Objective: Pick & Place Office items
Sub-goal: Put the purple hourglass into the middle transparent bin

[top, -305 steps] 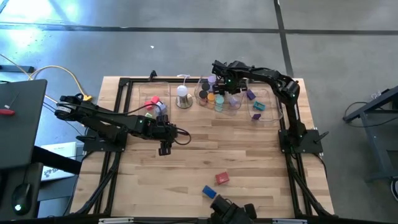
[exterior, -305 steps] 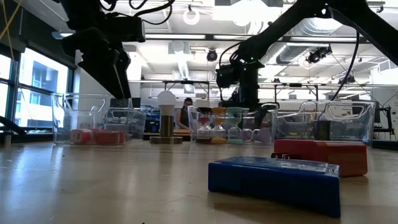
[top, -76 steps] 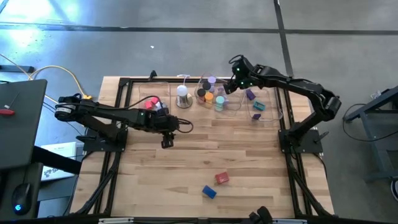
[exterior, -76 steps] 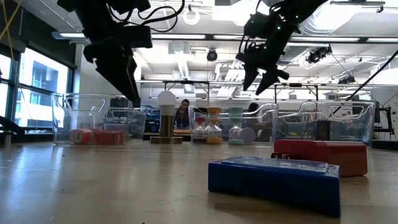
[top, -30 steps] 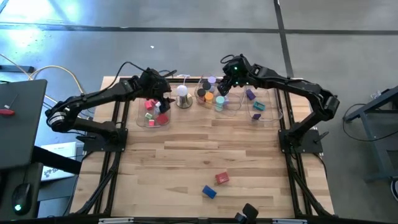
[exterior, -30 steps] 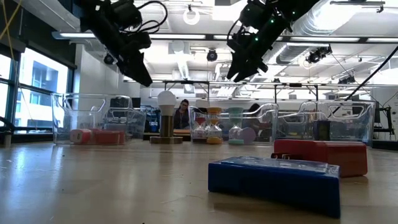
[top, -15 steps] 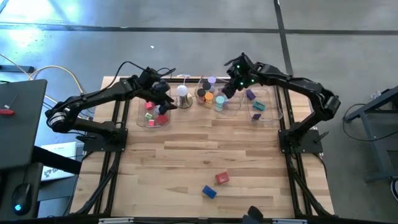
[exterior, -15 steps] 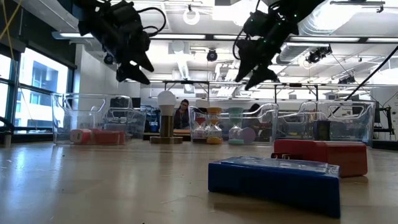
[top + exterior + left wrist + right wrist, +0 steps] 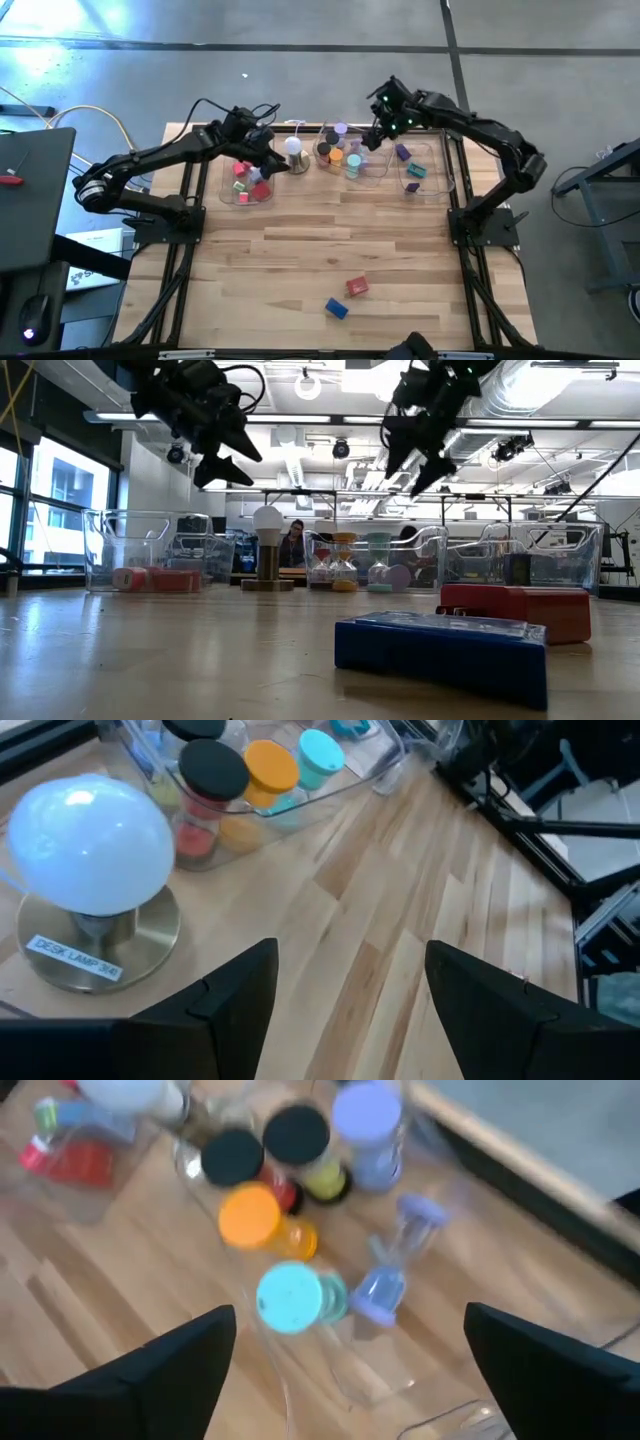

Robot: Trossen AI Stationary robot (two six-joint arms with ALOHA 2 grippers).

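While both arms hung above the trays along the upper edge of the frame, saw the left gripper [image 9: 272, 163] with fingers apart and empty, upper left beside the white lamp [image 9: 293, 148]; the right gripper [image 9: 374, 138] spread wide and empty, upper centre over the sand timers. Red block [image 9: 357, 286] and blue block [image 9: 336, 308] lay close together with a gap between them, lower centre on the table [image 9: 300, 250].
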